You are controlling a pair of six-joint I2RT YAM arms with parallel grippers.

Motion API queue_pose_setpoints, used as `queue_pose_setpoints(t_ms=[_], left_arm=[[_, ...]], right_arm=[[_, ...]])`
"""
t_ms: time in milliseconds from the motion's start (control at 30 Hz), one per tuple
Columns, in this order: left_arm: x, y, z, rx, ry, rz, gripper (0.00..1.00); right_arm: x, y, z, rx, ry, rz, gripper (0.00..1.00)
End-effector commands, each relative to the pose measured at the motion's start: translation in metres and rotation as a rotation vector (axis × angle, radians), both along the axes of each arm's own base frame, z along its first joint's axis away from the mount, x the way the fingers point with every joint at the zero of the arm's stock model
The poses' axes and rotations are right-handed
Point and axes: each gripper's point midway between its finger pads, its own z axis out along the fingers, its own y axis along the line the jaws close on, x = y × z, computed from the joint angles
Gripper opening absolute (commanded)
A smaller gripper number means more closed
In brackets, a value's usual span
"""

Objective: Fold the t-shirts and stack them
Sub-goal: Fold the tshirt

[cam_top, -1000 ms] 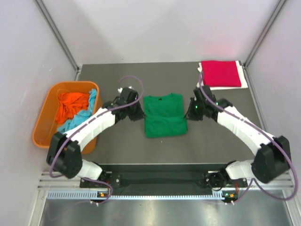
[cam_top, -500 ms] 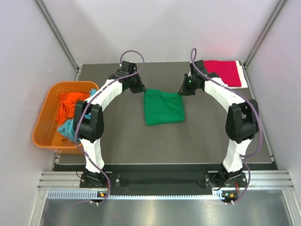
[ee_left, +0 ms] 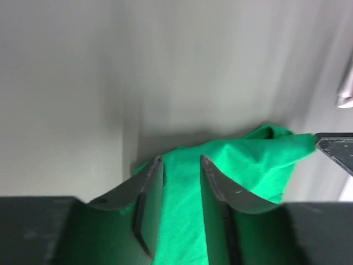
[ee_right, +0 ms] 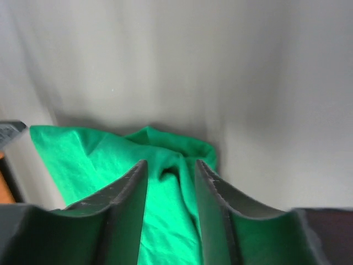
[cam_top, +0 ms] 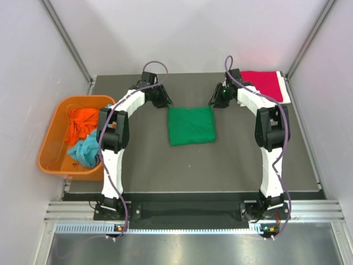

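Note:
A bright green t-shirt (cam_top: pixel 191 125) lies folded into a rough square in the middle of the table. My left gripper (cam_top: pixel 164 102) is over its far left corner and my right gripper (cam_top: pixel 216 102) over its far right corner. In the left wrist view the left gripper (ee_left: pixel 181 160) stands open, with green t-shirt (ee_left: pixel 248 160) lying loose under the gap. The right gripper (ee_right: pixel 171 163) is open too, a bunched fold of the green t-shirt (ee_right: pixel 83 154) between its fingers but not pinched. A folded crimson t-shirt (cam_top: pixel 262 85) rests at the far right corner.
An orange plastic tub (cam_top: pixel 55 144) at the left edge holds a crumpled orange t-shirt (cam_top: pixel 83 124) and a light blue t-shirt (cam_top: pixel 85 150). A white sheet (cam_top: pixel 285 88) shows under the crimson t-shirt. Walls with metal posts close in the table's far side.
Both arms swept from the shirt's near part to its far edge, folding the green t-shirt in half. Both grippers went from shut to open and let go of the cloth.

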Motion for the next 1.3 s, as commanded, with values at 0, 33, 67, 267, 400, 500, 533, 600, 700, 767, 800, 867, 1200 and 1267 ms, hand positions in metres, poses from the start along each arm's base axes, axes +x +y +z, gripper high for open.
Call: queue_pose_setpoints(t_ms=[0,33,67,267,400,500,533,600,700,767,800,867,1200,1267], left_arm=[[0.022,0.01,0.061,-0.058,-0.167,-0.033,0.4],[0.017,0.009,0.077,-0.054,-0.198,-0.048,0.4],[0.012,0.009,0.08,-0.053,-0.207,-0.055,0.4],[-0.036,-0.006,0.067,-0.124,-0.179,-0.127,0.37],[-0.054,-0.018,0.05,-0.193,-0.154,-0.161,0.37],[-0.049,-0.025,0.041,-0.222,-0.145,-0.181,0.36],[-0.046,-0.025,0.033,-0.219,-0.138,-0.182,0.36],[-0.035,-0.025,0.032,-0.202,-0.165,-0.183,0.36],[-0.02,-0.026,0.022,-0.172,-0.169,-0.19,0.36],[-0.012,-0.025,0.006,-0.151,-0.157,-0.185,0.36],[-0.005,-0.025,0.008,-0.147,-0.17,-0.18,0.36],[-0.001,-0.025,-0.007,-0.147,-0.145,-0.176,0.36],[0.003,-0.04,0.053,-0.252,-0.194,-0.215,0.4],[-0.007,-0.032,0.072,-0.217,-0.191,-0.21,0.41]], right_arm=[[0.008,-0.013,0.079,-0.013,-0.199,0.013,0.42],[-0.006,-0.016,0.068,-0.034,-0.179,0.036,0.43],[-0.014,-0.017,0.07,-0.041,-0.182,0.051,0.46],[-0.087,-0.014,0.048,-0.026,-0.105,0.23,0.52],[-0.112,-0.009,0.03,-0.007,-0.065,0.319,0.54],[-0.112,-0.007,0.014,-0.033,-0.056,0.352,0.54],[-0.107,-0.009,0.01,-0.049,-0.066,0.347,0.54],[-0.103,-0.01,-0.007,-0.06,-0.041,0.351,0.53],[-0.103,-0.003,-0.019,-0.024,-0.03,0.366,0.49],[-0.109,-0.003,-0.028,-0.016,-0.033,0.362,0.47],[-0.107,-0.005,-0.03,-0.024,-0.049,0.352,0.44],[-0.117,-0.011,-0.044,-0.034,-0.017,0.339,0.39],[-0.121,-0.013,-0.007,0.011,-0.079,0.31,0.41],[-0.126,-0.012,0.002,0.022,-0.083,0.321,0.47]])
